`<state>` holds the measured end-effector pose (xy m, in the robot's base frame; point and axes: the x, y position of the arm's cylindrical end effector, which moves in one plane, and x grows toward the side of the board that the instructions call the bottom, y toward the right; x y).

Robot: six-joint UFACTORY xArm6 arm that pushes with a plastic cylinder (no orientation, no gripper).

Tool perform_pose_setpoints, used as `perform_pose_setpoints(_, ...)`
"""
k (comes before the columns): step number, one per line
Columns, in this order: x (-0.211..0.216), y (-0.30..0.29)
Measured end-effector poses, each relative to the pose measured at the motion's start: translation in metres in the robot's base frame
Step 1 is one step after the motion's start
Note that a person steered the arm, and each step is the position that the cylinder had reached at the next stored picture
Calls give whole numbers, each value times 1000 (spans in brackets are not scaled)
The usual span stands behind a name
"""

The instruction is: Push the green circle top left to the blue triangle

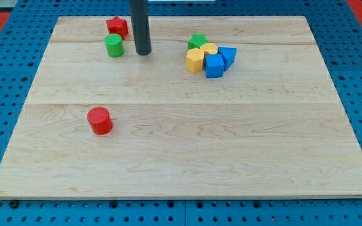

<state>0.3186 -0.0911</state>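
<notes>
- Nearest the view's bottom, a red cylinder (99, 120) stands alone on the wooden worktop (181, 157), at about 8 o'clock from the board's middle and well apart from everything else.
- Farther up, a tight cluster sits at about 1 o'clock from the middle: a blue cube-like block (214, 65) at the front, a yellow hexagonal block (195, 60) touching it at 9 o'clock, and the blue triangle (229, 56) at the blue block's 2 o'clock.
- Behind those, a second yellow block (208, 49), rounded on top, and a green star-like block (197, 41) close the cluster at the back.
- The green circle (114, 46) stands upright at about 11 o'clock from the middle, its long axis vertical; being round, it points no particular way.
- My tip (143, 53) rests just beside the green circle at its 3 o'clock, a narrow gap between them, so it stands between the circle and the cluster.
- The yellow hexagonal block and the green star-like block face the circle's side of the cluster, in front of the blue triangle.
- Farthest, a red block (117, 26), shape unclear, sits just beyond the green circle at its 12 o'clock.
- No pincer shows; the arm ends in the plain dark rod.
</notes>
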Motion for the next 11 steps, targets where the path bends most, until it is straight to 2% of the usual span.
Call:
perform_pose_setpoints(1,23,-50)
perform_pose_setpoints(2,4,-94)
perform_pose_setpoints(3,-29,-66)
perform_pose_setpoints(4,-33,-20)
perform_pose_setpoints(7,-79,-3)
perform_pose_setpoints(8,-77,19)
perform_pose_setpoints(9,-70,-2)
perform_pose_setpoints(11,-44,21)
